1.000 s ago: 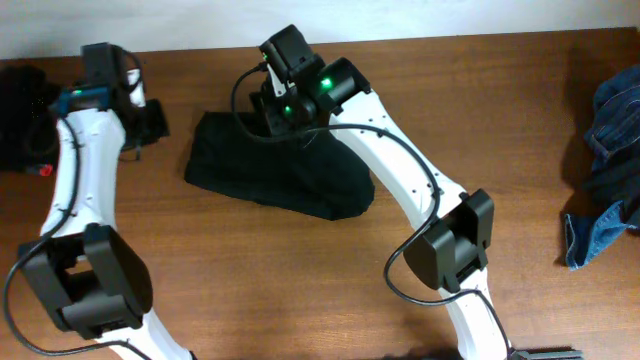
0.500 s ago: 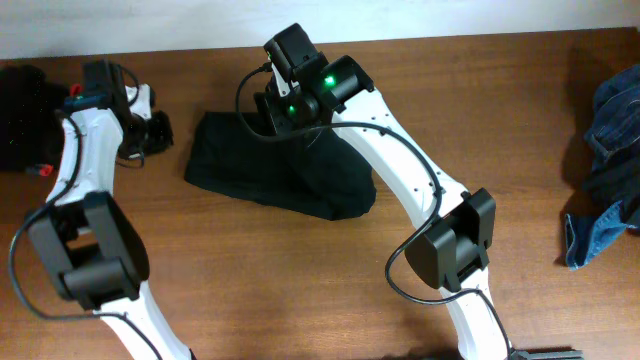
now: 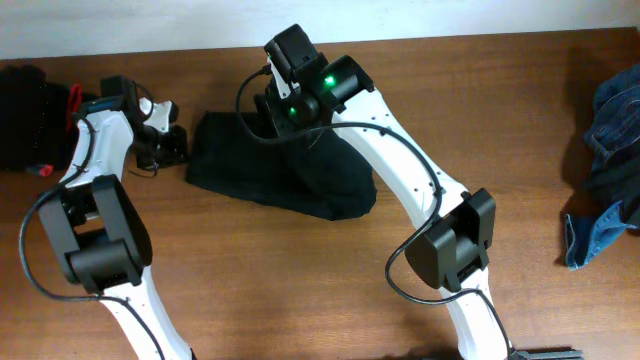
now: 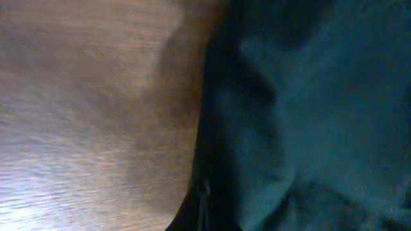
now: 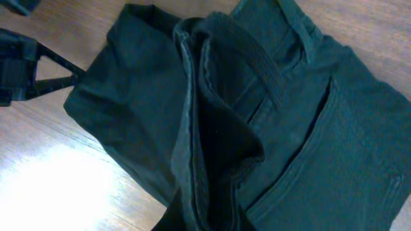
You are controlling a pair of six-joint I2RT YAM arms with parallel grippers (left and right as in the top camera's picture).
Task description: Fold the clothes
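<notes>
The clothes in play are black jeans [image 3: 280, 175], lying as a folded heap on the wooden table [image 3: 300, 290]. My right gripper [image 3: 272, 115] stands over their far edge, shut on a raised ridge of the black fabric that runs down into the jaws [image 5: 212, 221]. The waistband and pocket seams [image 5: 308, 147] spread to the right of that ridge. My left gripper [image 3: 175, 148] is shut, with its tips at the left edge of the jeans [image 4: 308, 115]; the right wrist view also shows it at that hem [image 5: 76, 76]. Whether it pinches cloth is hidden by blur.
Blue denim clothes [image 3: 610, 170] lie bunched at the table's right edge. A black heap [image 3: 25, 115] with a small red item [image 3: 42, 170] sits at the far left. A pale wall runs along the back of the table.
My left gripper has swung right, from near the left heap to the jeans' left edge. The right gripper and the jeans have hardly moved.
</notes>
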